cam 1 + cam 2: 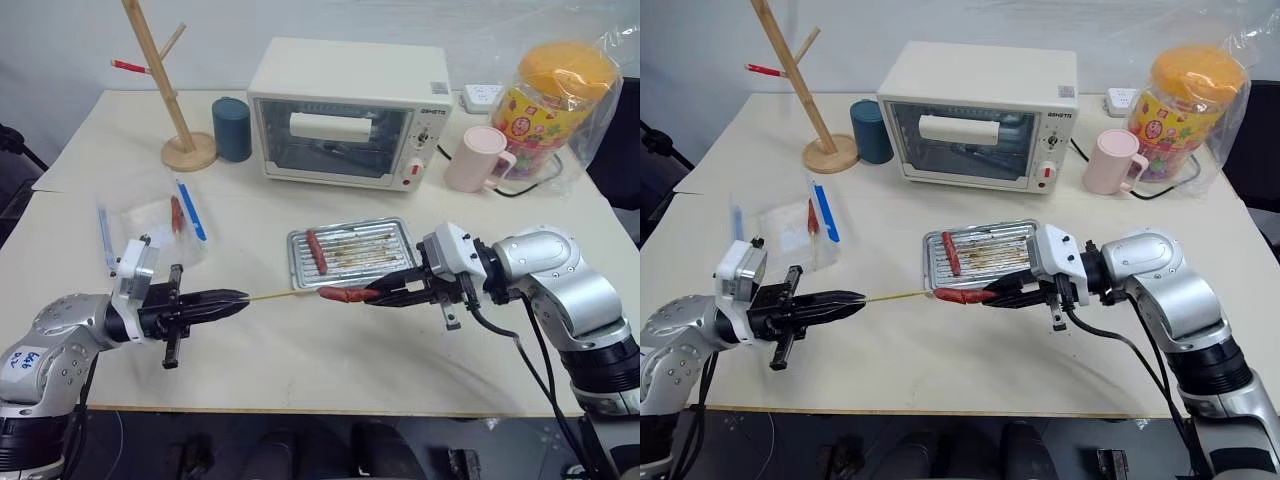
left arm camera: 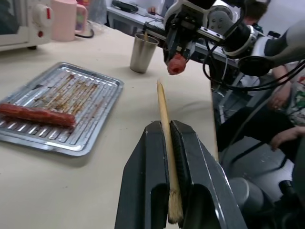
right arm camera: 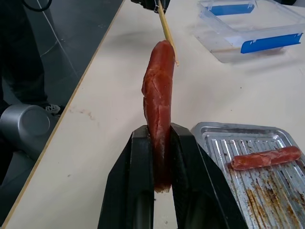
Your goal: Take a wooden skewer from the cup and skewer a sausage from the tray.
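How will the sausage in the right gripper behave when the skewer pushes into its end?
The sausage bows between the right gripper's fingers, so it is probably soft and may bend away. The wooden skewer is thin and could flex. The skin looks greasy; it might slip.

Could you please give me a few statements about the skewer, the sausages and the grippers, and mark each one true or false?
1. The left gripper is shut on the skewer. True.
2. The right gripper is open with nothing in it. False: it is shut on a sausage.
3. A second sausage lies in the tray. True.
4. The held sausage rests on the tray. False: it is held above the table, in front of the tray.
5. The skewer has already passed right through the sausage. False: its tip is beside the sausage's end, not yet in.
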